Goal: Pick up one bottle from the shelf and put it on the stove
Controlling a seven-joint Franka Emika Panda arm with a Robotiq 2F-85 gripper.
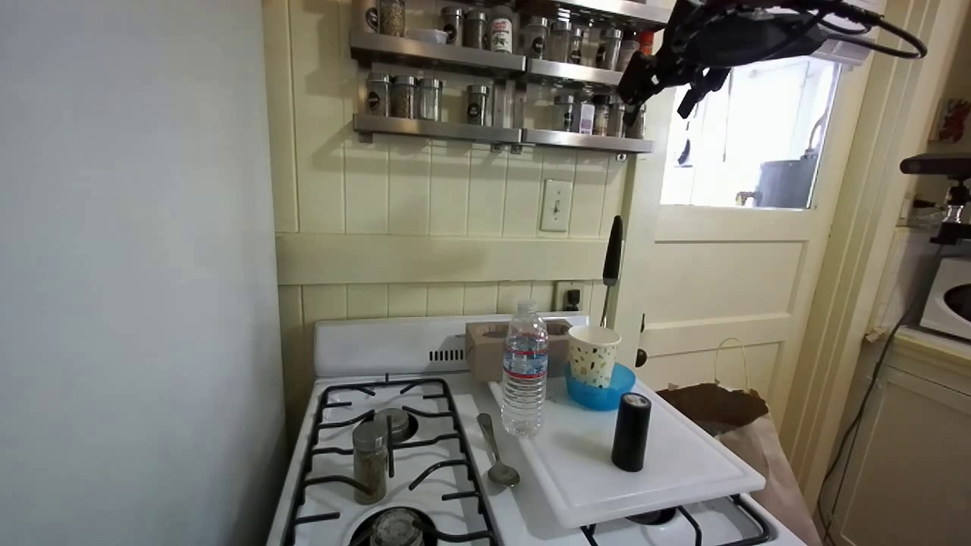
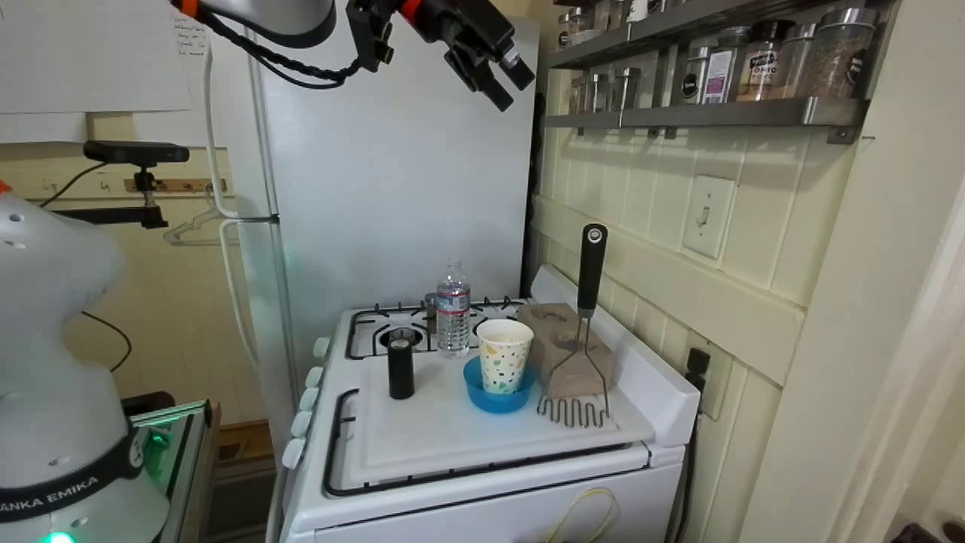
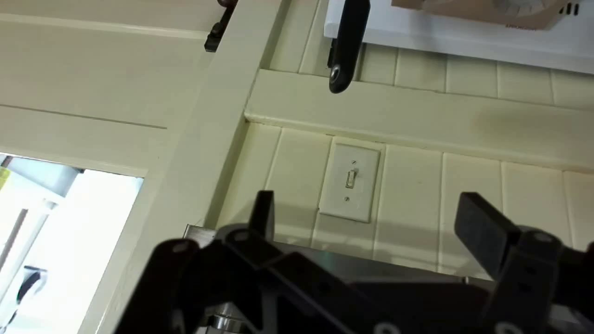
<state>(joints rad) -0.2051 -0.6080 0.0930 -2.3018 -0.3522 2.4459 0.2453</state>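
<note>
We log the gripper [image 3: 366,204] spread and empty near the shelf [image 1: 436,127], one spice jar [image 1: 370,466] standing well below the gripper on the stove [image 1: 379,350]; if that counts as delivered, we judge the task done, otherwise pick and place remain.

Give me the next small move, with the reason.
Unless the spice jar already on the stove counts, probably ease the gripper toward the jars on the shelf: it is open, empty and hangs short of them.
</note>
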